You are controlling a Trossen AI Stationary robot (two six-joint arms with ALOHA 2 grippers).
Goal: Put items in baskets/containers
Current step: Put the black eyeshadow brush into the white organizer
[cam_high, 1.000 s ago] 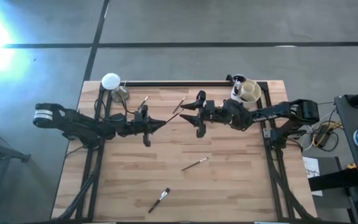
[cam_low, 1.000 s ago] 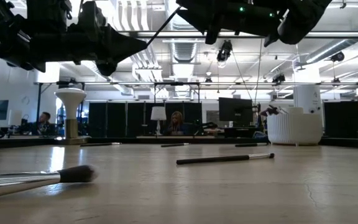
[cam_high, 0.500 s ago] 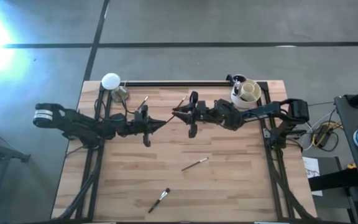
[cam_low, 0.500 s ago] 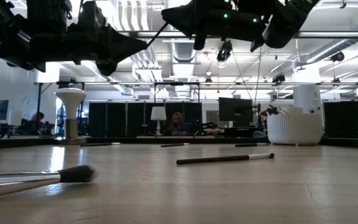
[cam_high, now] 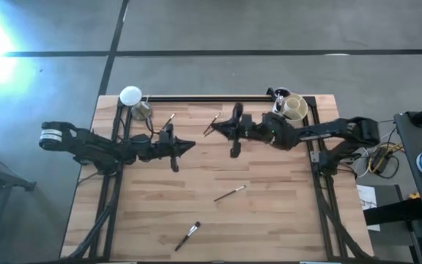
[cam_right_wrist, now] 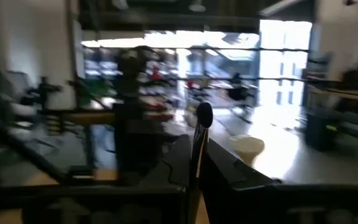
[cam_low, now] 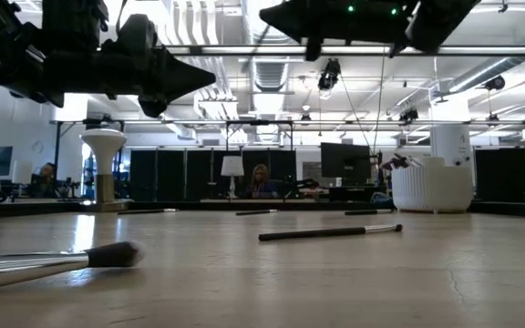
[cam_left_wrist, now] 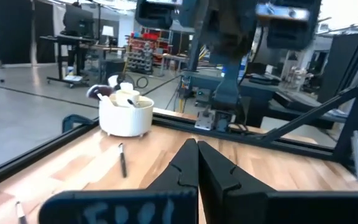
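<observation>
Wood surface (cam_high: 269,220), cup (cam_high: 293,107) at far right corner; right tool (cam_high: 215,129) clamped on brush (cam_right_wrist: 199,146); left tool (cam_high: 190,144) closed, empty.

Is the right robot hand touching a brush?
Touching. The right wrist view shows the right gripper shut on a brush standing up between its fingers.

I work in an open-plan robotics lab or office; my wooden desk (cam_high: 269,220) stands on a grey concrete floor (cam_high: 218,26); behind it hang exposed ceiling ducts (cam_low: 272,73) and strip lights (cam_low: 244,50); a monitor (cam_low: 344,162) and seated people (cam_low: 261,179) occupy distant workstations; metal frames (cam_left_wrist: 278,134) surround me.
</observation>
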